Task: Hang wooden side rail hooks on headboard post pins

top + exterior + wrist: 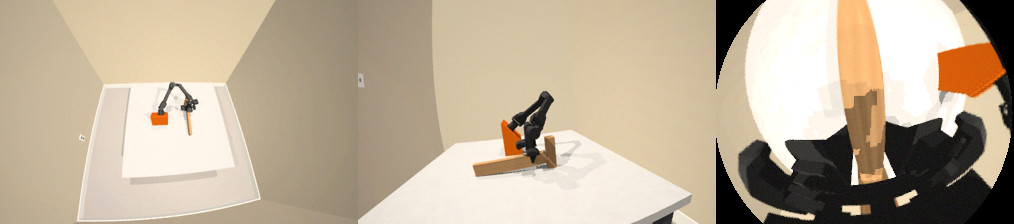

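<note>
Where the counter (pixel 172 157) (pixel 592 197) (pixel 791 70) is seen in the top view, the wooden side rail (pixel 189 124) (pixel 499 166) (pixel 860 50) lies nearer its right edge than its left, running roughly in line with that edge. Its far end, toward the bottom edge, rests on the counter; from there the rail slopes up to the headboard post (pixel 186 100) (pixel 550 151), meeting or nearly meeting its face. Whether the hooks sit on the pins I cannot tell, as that joint is too small and partly covered.

The gripper (pixel 189 107) (pixel 533 158) (pixel 869 132) is clamped on the rail close to the post end, one finger on either side of the wood. The post stands upright beyond it, closer to the counter's top edge than to its bottom edge.

From the gripper the black arm (pixel 167 96) (pixel 544 96) rises to a high bend by the top edge, then slants down to an orange base (pixel 152 122) (pixel 509 149) (pixel 966 70). That block sits left of the rail, well in from the left edge and nearer the top left corner than the bottom left one. Off the counter, past its left edge, a pale outlet (pixel 82 138) (pixel 360 80) is set in the wall.
</note>
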`<state>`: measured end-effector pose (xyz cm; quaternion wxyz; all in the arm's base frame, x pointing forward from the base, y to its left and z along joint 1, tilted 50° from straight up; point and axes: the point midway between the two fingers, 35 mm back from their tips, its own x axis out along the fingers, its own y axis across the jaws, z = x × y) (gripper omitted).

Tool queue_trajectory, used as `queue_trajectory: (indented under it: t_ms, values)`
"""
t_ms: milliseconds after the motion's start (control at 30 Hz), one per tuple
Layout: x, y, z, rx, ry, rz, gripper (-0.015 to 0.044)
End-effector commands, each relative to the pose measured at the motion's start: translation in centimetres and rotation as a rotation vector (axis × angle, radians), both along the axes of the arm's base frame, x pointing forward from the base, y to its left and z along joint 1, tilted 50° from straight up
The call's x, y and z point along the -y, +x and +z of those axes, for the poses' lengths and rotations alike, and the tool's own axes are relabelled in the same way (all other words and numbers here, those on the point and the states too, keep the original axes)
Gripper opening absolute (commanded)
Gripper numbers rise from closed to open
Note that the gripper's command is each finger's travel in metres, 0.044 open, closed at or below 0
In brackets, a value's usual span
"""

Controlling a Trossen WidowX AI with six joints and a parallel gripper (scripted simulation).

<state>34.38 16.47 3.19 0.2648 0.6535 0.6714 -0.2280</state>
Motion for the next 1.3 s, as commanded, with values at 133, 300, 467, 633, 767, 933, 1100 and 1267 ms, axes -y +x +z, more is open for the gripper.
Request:
queue_trajectory:
  t_ms: [133,300,467,633,767,933,1100,1267]
  values:
    - [-0.13,0.12,0.05,0.005,0.009,-0.002,0.0000]
    - [-0.20,0.12,0.00,0.005,0.009,-0.002,0.0000]
    - [-0.26,0.12,-0.05,0.005,0.009,-0.002,0.0000]
    - [-0.32,0.12,-0.11,0.005,0.009,-0.002,0.0000]
    - [-0.38,0.12,-0.15,0.005,0.010,-0.002,0.0000]
    - [-0.44,0.12,-0.20,0.005,0.010,-0.002,0.0000]
    - [-0.50,0.12,-0.26,0.005,0.010,-0.002,0.0000]
    - [-0.57,0.12,-0.31,0.005,0.010,-0.002,0.0000]
